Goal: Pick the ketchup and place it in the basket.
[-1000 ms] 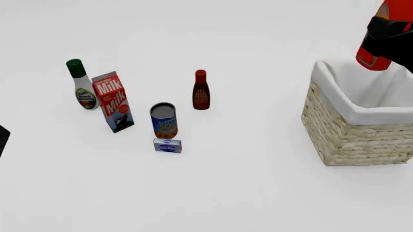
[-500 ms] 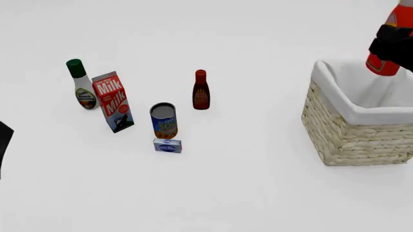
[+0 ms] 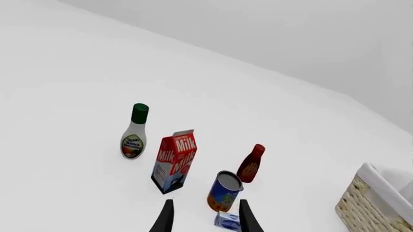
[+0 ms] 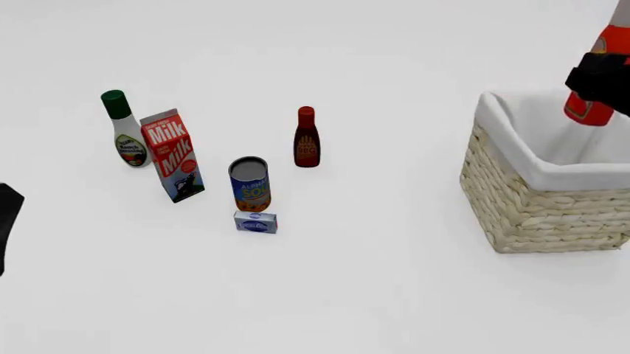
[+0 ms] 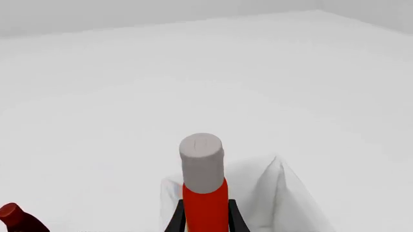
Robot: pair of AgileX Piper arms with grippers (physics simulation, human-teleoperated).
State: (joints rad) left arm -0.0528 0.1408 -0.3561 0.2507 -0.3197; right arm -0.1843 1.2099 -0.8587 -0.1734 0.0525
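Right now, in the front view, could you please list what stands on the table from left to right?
White bottle with green cap → milk carton → can → dark red bottle → wicker basket, with the ketchup held above it.

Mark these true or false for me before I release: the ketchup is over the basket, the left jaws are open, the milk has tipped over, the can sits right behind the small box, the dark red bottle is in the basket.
1. The ketchup is held by the right gripper above the basket. True.
2. The left gripper has open jaws with nothing between them. True.
3. The milk has tipped over. False: it stands upright beside the green-capped bottle.
4. The can stands just behind the small box. True.
5. The dark red bottle is in the basket. False: it stands on the table, well left of the basket.
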